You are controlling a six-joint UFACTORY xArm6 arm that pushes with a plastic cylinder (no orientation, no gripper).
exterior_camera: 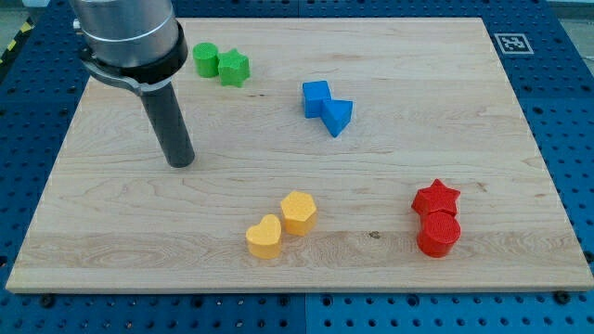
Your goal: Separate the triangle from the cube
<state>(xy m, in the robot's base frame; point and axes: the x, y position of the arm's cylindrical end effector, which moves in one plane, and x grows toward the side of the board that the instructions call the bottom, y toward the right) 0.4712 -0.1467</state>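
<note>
A blue cube [316, 97] and a blue triangle [338, 116] sit touching each other just above the board's middle, the triangle at the cube's lower right. My tip [180, 161] rests on the board at the left, well apart from both blue blocks and below the green pair.
A green cylinder [205, 59] and a green star [233, 67] sit together at the top left. A yellow hexagon [298, 211] and a yellow heart [264, 236] lie near the bottom middle. A red star [436, 198] and a red cylinder [438, 233] lie at the bottom right. The wooden board [483, 130] has blue pegboard around it.
</note>
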